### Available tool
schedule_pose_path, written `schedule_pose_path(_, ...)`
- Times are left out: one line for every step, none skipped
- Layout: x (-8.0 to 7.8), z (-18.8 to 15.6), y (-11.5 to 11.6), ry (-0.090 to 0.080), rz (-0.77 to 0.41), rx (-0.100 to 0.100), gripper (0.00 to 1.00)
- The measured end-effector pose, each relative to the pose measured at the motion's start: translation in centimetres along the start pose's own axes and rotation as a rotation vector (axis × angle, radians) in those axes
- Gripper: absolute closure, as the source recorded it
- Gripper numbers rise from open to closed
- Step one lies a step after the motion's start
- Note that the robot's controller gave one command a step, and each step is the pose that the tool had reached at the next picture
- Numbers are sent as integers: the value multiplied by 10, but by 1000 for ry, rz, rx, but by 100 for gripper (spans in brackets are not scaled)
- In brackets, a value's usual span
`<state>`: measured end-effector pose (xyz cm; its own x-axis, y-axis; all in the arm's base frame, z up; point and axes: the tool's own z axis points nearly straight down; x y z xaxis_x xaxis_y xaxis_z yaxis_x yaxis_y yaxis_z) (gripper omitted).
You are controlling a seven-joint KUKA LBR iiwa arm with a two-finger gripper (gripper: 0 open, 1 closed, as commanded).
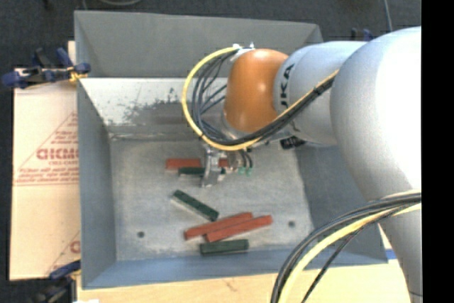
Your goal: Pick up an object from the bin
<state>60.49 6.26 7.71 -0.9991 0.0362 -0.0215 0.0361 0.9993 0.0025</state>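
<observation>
My gripper (212,169) hangs low over the middle of the bin, under the arm's orange cover. Right at it lies a short red stick (179,164), with a dark green stick (190,171) tight against its near side; both pass behind the gripper and show again on its right side. A little nearer the front lies another dark green stick (195,204), slanted and apart from the gripper.
Toward the bin's front lie two long red sticks (228,226) side by side, and a dark green stick (224,247) just in front of them. The arm and its cables cover the bin's right and back parts.
</observation>
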Motion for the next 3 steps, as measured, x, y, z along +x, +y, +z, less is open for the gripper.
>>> schedule_pose_path(5, 5, -1, 15, -2, 3, 0)
schedule_pose_path(4, 4, -1, 14, -4, 3, 100)
schedule_pose_path(-4, -160, -10, 8, -163, 2, 100)
